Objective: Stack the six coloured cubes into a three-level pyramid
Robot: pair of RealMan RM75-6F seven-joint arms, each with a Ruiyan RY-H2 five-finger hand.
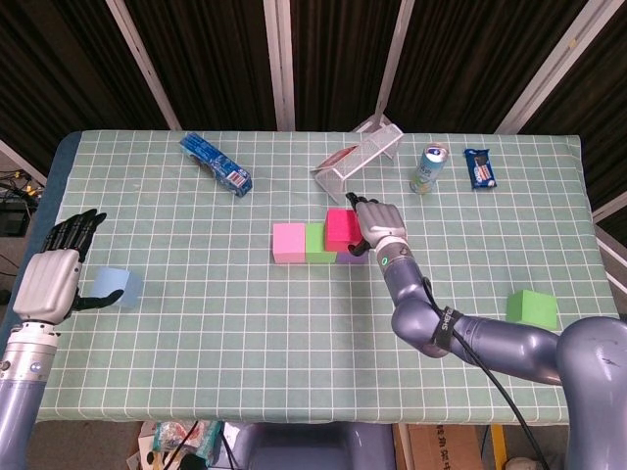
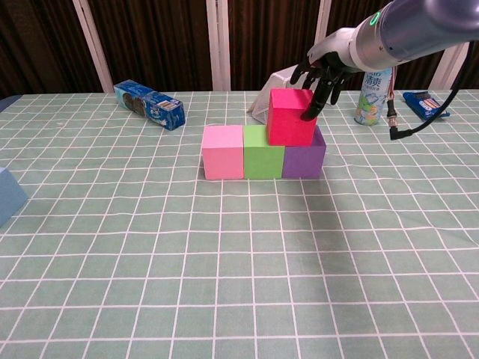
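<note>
A pink cube [image 1: 288, 242], a green cube [image 1: 314, 243] and a purple cube [image 2: 304, 161] stand in a row at mid-table. A red cube [image 2: 290, 117] sits on top, mostly over the purple one and slightly over the green. My right hand [image 2: 322, 67] reaches from above and behind; its fingers [image 2: 309, 111] lie on the red cube's right upper side without gripping it. A light blue cube [image 1: 119, 286] lies at the left, with my left hand [image 1: 54, 274] open just beside it. Another green cube [image 1: 531, 307] sits alone at the far right.
A blue biscuit box [image 1: 216, 164] lies at the back left. A tipped wire rack [image 1: 359, 155] stands right behind the row of cubes. Further right are a drink can [image 1: 428, 168] and a snack packet [image 1: 479, 167].
</note>
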